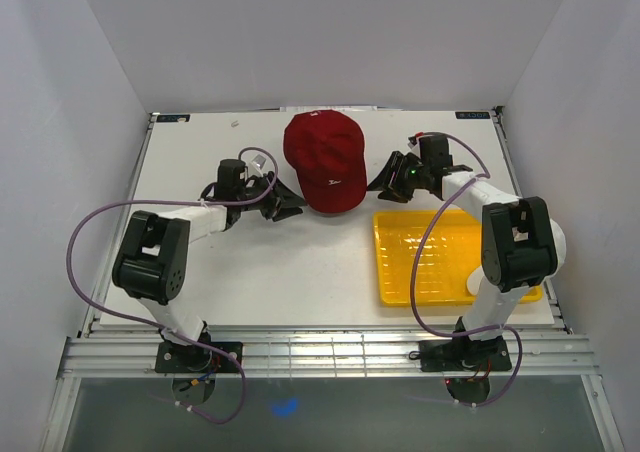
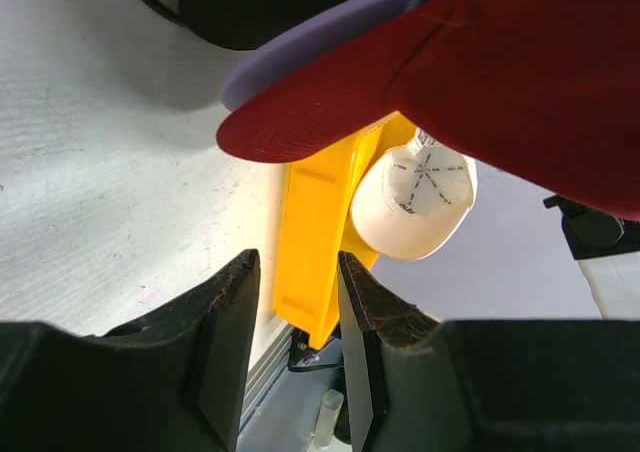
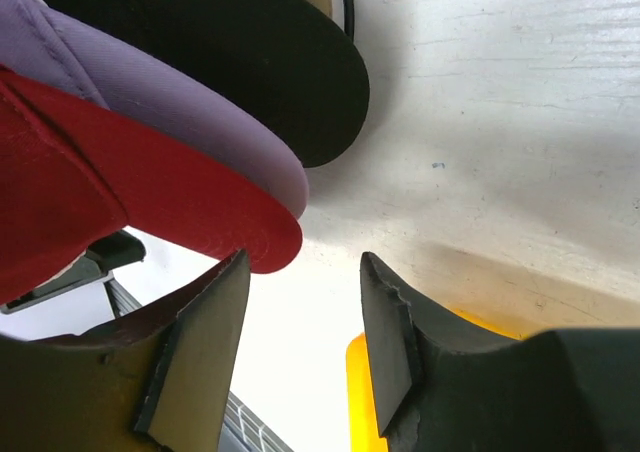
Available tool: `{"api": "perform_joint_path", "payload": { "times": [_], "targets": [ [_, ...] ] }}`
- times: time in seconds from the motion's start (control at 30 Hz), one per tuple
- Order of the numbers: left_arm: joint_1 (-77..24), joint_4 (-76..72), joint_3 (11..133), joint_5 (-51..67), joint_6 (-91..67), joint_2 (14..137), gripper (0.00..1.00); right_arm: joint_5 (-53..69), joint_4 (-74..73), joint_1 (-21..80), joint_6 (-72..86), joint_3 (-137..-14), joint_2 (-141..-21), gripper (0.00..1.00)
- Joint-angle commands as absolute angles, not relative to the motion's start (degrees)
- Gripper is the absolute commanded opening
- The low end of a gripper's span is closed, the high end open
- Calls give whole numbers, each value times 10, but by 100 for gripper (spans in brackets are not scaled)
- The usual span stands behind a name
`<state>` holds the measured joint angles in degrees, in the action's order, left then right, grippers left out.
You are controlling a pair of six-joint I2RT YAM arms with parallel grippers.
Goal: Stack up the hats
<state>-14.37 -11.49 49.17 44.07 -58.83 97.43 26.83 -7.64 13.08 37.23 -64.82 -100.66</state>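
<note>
The red hat (image 1: 323, 162) tops the stack at the middle of the counter's (image 1: 300, 262) far edge, its brim lying over the lavender hat's (image 3: 200, 102) brim, with the black hat (image 3: 250, 52) below. The left end effector (image 1: 291, 201) sits just beside the stack's left side, jaws apart and empty. The right end effector (image 1: 383, 177), just beside the stack's right side, is likewise open, with the red brim near one jaw but not gripped.

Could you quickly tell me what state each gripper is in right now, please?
The left gripper is open, holding nothing.
The right gripper is open, holding nothing; the brim of the red fabric cap sits just ahead of its fingers, ungripped.
</note>
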Motion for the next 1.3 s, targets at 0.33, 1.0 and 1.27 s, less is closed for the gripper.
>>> {"api": "perform_joint_path", "payload": {
  "times": [0.33, 1.0, 1.27],
  "targets": [
    [-142, 22, 564, 409, -509, 857, 47, 241, -125, 126, 354, -708, -938, 57],
    [-371, 71, 758, 267, -397, 873, 50, 265, -264, 25, 377, -787, -580, 68],
    [-511, 47, 898, 239, -352, 1021, 51, 253, -331, 26, 370, -842, -544, 69]
  ]
}}
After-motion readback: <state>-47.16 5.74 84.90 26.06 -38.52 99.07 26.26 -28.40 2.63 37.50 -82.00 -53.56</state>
